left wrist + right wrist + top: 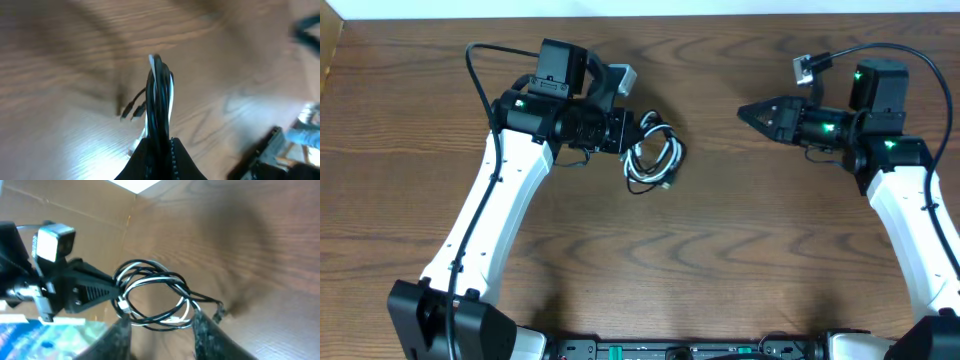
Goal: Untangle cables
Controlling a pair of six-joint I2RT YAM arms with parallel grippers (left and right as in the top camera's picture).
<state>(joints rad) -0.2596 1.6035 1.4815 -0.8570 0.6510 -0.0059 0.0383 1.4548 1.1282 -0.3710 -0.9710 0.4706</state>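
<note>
From above, the cables, black and white loops coiled together, sit pinched in the left gripper near mid-table; its wrist view shows them edge-on, plugs dangling; the right wrist view shows the right gripper parted and empty.

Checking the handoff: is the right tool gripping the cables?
No, the right tool sits apart from the cables, held by the left tool.

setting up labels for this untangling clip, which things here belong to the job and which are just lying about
Part of the job:
black and white cables, coiled together
left tool, shut on the cables
right tool, open, apart from them

Just there:
thick black wires running to the arms
cardboard at the far left edge
wooden table
</note>
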